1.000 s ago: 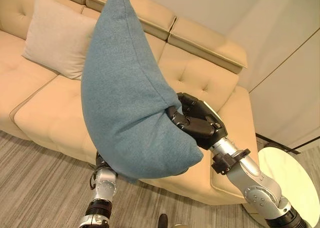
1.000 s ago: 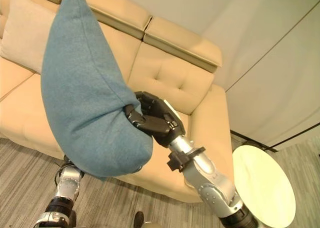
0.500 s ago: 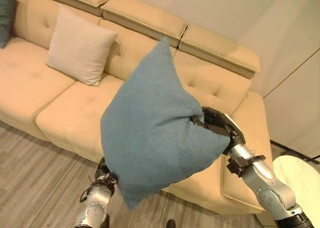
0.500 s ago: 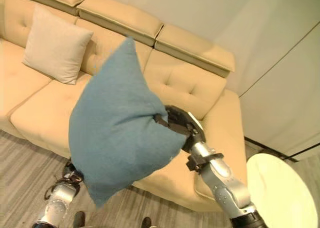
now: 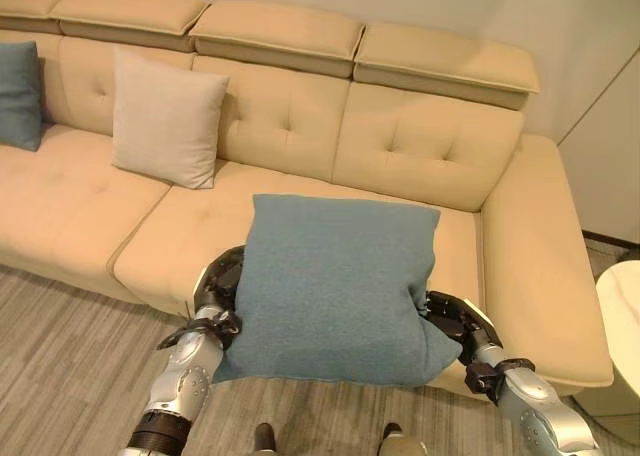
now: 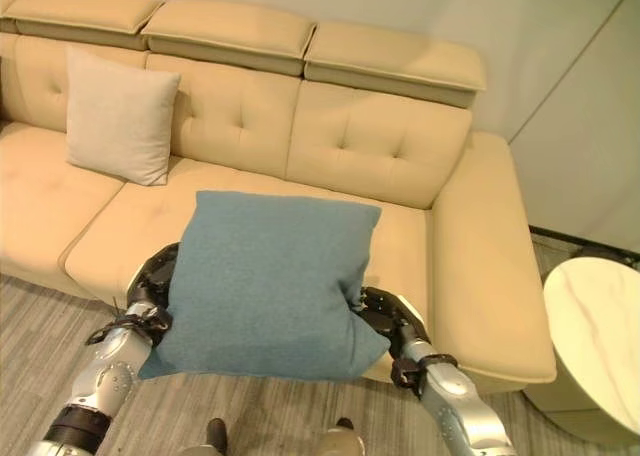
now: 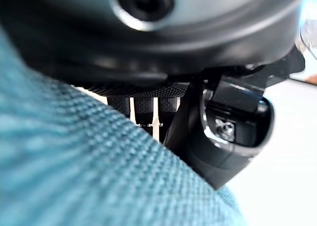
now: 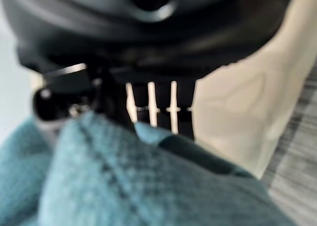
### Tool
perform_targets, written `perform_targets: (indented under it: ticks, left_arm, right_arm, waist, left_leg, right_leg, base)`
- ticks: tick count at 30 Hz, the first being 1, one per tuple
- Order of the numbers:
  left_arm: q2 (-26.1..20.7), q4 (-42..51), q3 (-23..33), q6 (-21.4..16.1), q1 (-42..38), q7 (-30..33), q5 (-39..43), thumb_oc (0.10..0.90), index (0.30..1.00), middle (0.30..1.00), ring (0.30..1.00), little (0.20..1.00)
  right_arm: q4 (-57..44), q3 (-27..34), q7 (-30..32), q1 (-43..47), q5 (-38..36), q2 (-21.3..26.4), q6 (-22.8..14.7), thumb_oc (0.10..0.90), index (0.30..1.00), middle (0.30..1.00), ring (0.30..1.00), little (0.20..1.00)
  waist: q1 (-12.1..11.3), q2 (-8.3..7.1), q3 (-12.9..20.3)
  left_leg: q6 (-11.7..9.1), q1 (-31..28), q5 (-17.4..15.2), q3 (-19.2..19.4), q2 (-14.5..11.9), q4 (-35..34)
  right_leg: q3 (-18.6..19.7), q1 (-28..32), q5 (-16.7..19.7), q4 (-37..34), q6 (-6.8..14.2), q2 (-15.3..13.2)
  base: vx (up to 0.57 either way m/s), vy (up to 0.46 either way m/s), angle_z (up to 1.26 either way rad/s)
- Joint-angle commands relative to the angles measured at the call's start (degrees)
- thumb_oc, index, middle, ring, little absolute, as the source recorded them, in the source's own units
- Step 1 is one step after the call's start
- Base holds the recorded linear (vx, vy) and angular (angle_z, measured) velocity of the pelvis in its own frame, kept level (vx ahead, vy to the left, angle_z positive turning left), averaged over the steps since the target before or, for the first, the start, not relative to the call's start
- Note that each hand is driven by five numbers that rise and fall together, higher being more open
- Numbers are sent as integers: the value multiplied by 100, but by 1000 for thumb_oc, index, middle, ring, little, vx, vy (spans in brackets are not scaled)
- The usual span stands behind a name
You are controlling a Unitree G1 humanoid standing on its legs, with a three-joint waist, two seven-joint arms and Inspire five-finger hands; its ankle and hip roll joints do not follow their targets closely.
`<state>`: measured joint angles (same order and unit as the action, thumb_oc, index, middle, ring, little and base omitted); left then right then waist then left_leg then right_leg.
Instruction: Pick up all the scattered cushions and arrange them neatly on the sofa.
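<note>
Now the big teal fabric cushion [image 5: 335, 286] lies flat, low over the cream leather sofa [image 5: 420, 146] seat; I grip it with left hand [image 5: 222, 286] and right hand [image 5: 450, 321], ready to set down.

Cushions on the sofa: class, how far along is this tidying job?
Done: a beige cushion and a small teal cushion lean upright against the sofa backrest. In hand: the big teal cushion, gripped by the left hand and right hand above the seat's front edge. Left: setting it down against the backrest.
</note>
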<state>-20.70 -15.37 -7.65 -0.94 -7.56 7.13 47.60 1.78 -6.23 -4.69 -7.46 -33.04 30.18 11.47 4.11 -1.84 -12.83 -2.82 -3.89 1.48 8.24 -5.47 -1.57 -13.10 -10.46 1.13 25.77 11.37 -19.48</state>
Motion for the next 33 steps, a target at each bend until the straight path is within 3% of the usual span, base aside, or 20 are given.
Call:
perform_targets:
  ticks: [1, 3, 4, 5, 7, 8, 9, 10, 12, 14, 16, 17, 19, 21, 24, 27, 32, 33]
  left_arm:
    - [293, 969, -598, -436, -1332, -682, -211, 400, 300, 300, 300, 300]
    - [294, 1016, -611, -406, -1346, -664, -286, 400, 300, 300, 300, 300]
    - [283, 1012, -654, -410, -1377, -701, -392, 400, 300, 300, 300, 300]
    - [295, 1060, -690, -352, -1355, -806, -435, 400, 300, 300, 300, 300]
    - [341, 923, -811, -389, -1389, -801, -543, 400, 300, 300, 300, 300]
    - [474, 690, -897, -429, -1511, -827, -601, 400, 300, 300, 300, 300]
    - [478, 685, -895, -431, -1518, -829, -601, 400, 300, 300, 300, 300]
    - [501, 633, -922, -439, -1569, -776, -579, 400, 300, 300, 300, 300]
    - [549, 574, -996, -429, -1686, -632, -594, 400, 300, 300, 300, 300]
    - [582, 422, -1039, -432, -1844, -494, -622, 400, 300, 300, 300, 300]
    - [600, 304, -1090, -430, -1965, -454, -692, 400, 300, 300, 300, 300]
    - [599, 265, -1079, -445, -2004, -412, -639, 400, 300, 300, 300, 300]
    - [539, 229, -1098, -494, -2114, -348, -675, 400, 300, 300, 300, 300]
    - [513, 176, -1173, -561, -2276, -250, -678, 400, 300, 300, 300, 300]
    - [568, -271, -1263, -666, -2726, -118, -646, 400, 300, 300, 300, 300]
    - [519, -685, -1460, -751, -3305, 93, -718, 400, 300, 300, 300, 300]
    - [334, -1596, -1704, -957, -5127, 466, -699, 400, 300, 300, 300, 300]
    - [338, -2196, -1721, -1048, -5952, 627, -699, 400, 300, 300, 300, 300]
  right_arm:
    - [-864, -186, -272, 983, -217, -333, -783, 400, 300, 300, 300, 300]
    - [-779, -311, -216, 1120, -90, -306, -855, 400, 300, 300, 300, 300]
    - [-737, -340, -193, 1190, 1, -305, -896, 400, 300, 300, 300, 300]
    - [-797, -283, -196, 1156, 93, -267, -875, 400, 300, 300, 300, 300]
    - [-658, -301, -88, 1176, 105, -303, -940, 400, 300, 300, 300, 300]
    - [-653, -272, 80, 1365, 163, -173, -1107, 400, 300, 300, 300, 300]
    - [-648, -273, 80, 1372, 162, -169, -1110, 400, 300, 300, 300, 300]
    - [-601, -321, 171, 1548, 146, -122, -1198, 400, 300, 300, 300, 300]
    - [-545, -448, 272, 1888, 293, -63, -1156, 400, 300, 300, 300, 300]
    - [-530, -591, 400, 2169, 397, -64, -1154, 400, 300, 300, 300, 300]
    - [-366, -742, 456, 2469, 551, -56, -1193, 400, 300, 300, 300, 300]
    - [-299, -814, 489, 2625, 670, -58, -1198, 400, 300, 300, 300, 300]
    - [-88, -988, 555, 3030, 932, -54, -1255, 400, 300, 300, 300, 300]
    - [55, -1082, 720, 3432, 1421, -54, -1284, 400, 300, 300, 300, 300]
    - [447, -1301, 919, 4027, 1914, -134, -1289, 400, 300, 300, 300, 300]
    - [741, -1553, 1132, 4682, 2212, -186, -1186, 400, 300, 300, 300, 300]
    - [1521, -2067, 1692, 6866, 2899, 4, -998, 400, 300, 300, 300, 300]
    - [1998, -2201, 2007, 7737, 3075, -7, -967, 400, 300, 300, 300, 300]
  waist:
    - [78, -37, 270]
    - [187, 42, 239]
    - [229, 68, 242]
    - [217, 30, 280]
    - [249, 16, 304]
    - [347, 99, 380]
    - [361, 125, 390]
    - [293, 108, 313]
    - [165, 73, 130]
    - [73, 51, 49]
    - [-46, 78, 73]
    - [-130, 119, 74]
    - [-358, 244, 20]
    - [-487, 274, -72]
    - [-511, 328, -48]
    - [-517, 243, -4]
    - [-506, 81, -399]
    - [-468, 87, -531]
  left_leg:
    - [245, -253, -1147, 223, 242, 576]
    - [201, -546, -1297, 332, 214, 447]
    - [146, -715, -1439, 333, 182, 418]
    - [93, -699, -1501, 336, 188, 452]
    - [41, -705, -1582, 316, 171, 607]
    - [-315, -182, -1144, 369, -247, 2293]
    - [-327, -127, -1176, 346, -282, 2362]
    - [-467, 211, -751, 299, -404, 3165]
    - [-500, 753, -425, 95, -556, 3992]
    - [-391, 1145, -556, 68, -688, 3758]
    - [-294, 1218, -710, 8, -780, 2899]
    - [-300, 1271, -576, -138, -855, 2215]
    - [-453, 1329, 110, -673, -930, 1055]
    - [-538, 1537, 342, -1119, -942, 452]
    - [-607, 1467, 431, -1077, -965, 309]
    - [-555, 1551, 400, -1016, -752, 458]
    - [-427, 2233, 292, -781, -390, 732]
    - [-398, 2456, 273, -712, -291, 811]
  right_leg:
    - [-521, -332, 118, -463, -13, 342]
    - [-826, -643, 245, -880, -56, 405]
    - [-870, -833, 257, -1018, 19, 358]
    - [-956, -639, 231, -1480, -49, 394]
    - [-866, -503, 296, -1567, -158, 457]
    - [-674, -159, -10, -1590, -534, 893]
    - [-697, -171, -11, -1594, -545, 916]
    - [-720, -3, -115, -1620, -679, 999]
    - [-665, 258, -374, -1666, -904, 1148]
    - [-556, 421, -544, -1690, -886, 1195]
    - [-415, 536, -634, -1702, -792, 1194]
    - [-309, 574, -680, -1650, -742, 1204]
    - [-109, 710, -797, -1575, -667, 1310]
    - [85, 853, -889, -1541, -627, 1388]
    - [265, 926, -1035, -1400, -526, 1383]
    - [536, 831, -938, -1501, -420, 1222]
    - [932, 43, -627, -1598, -243, 968]
    - [997, -201, -521, -1591, -195, 905]
  base:
    - [302, -25, -45]
    - [416, -63, -27]
    - [358, -155, -2]
    - [348, -186, 7]
    - [289, -187, 30]
    - [310, -188, 43]
    - [361, -267, 33]
    - [101, -159, 15]
    - [164, -142, -29]
    - [216, 35, -60]
    - [278, 188, -21]
    - [286, 270, -10]
    - [290, 268, -35]
    - [261, 196, -76]
    - [260, 245, -57]
    - [110, 226, -43]
    - [-183, 160, -14]
    - [-141, 171, 1]
